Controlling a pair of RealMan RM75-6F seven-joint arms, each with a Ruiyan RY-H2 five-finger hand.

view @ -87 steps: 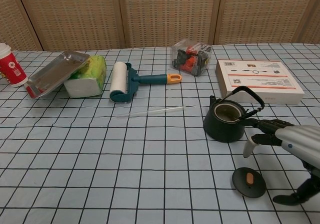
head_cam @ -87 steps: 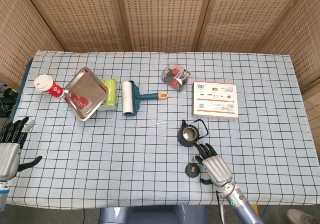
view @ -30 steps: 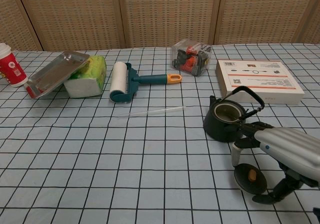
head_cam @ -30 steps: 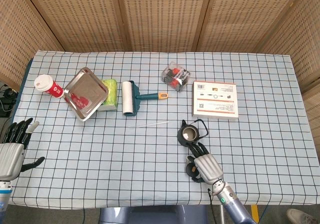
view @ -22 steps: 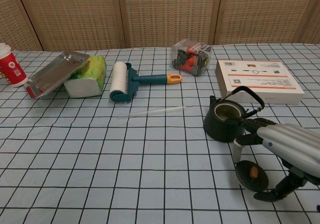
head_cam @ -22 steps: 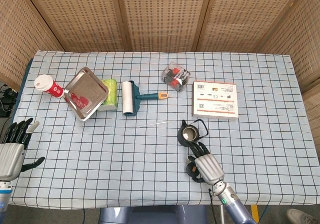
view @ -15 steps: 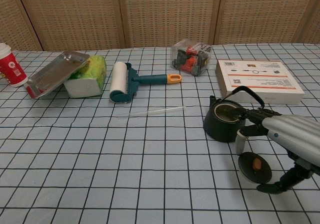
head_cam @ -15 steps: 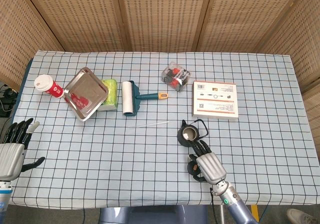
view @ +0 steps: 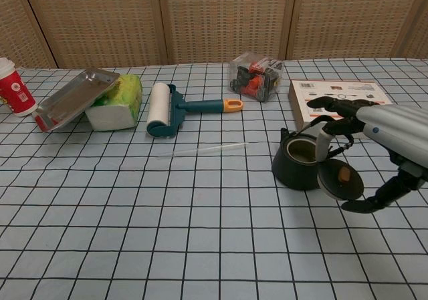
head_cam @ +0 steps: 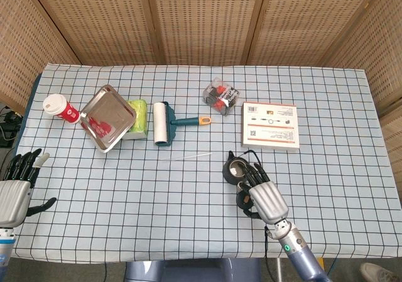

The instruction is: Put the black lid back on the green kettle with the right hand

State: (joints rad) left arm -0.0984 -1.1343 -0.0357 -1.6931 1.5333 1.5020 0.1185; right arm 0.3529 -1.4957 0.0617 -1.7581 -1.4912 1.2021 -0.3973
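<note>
The dark green kettle [head_cam: 237, 169] [view: 297, 161] stands open-topped on the checked cloth, its handle up. My right hand [head_cam: 265, 197] [view: 384, 134] holds the round black lid [view: 336, 182] with its orange knob. The lid hangs tilted above the cloth, close by the kettle's right side, below its rim. In the head view much of the lid [head_cam: 242, 201] shows beside the hand. At the table's left edge my left hand [head_cam: 14, 191] is empty, with its fingers spread.
A white box [head_cam: 270, 126] [view: 348, 103] lies just behind the kettle. A thin clear stick [view: 200, 150], a lint roller [view: 164, 109], a clear pack [view: 254, 75], a steel tray [view: 73, 96] on a green pack and a red cup [view: 12, 86] lie further left.
My right hand closed over the lid on the cloth, lifted it and carried it back and up beside the kettle. The left hand has stayed still.
</note>
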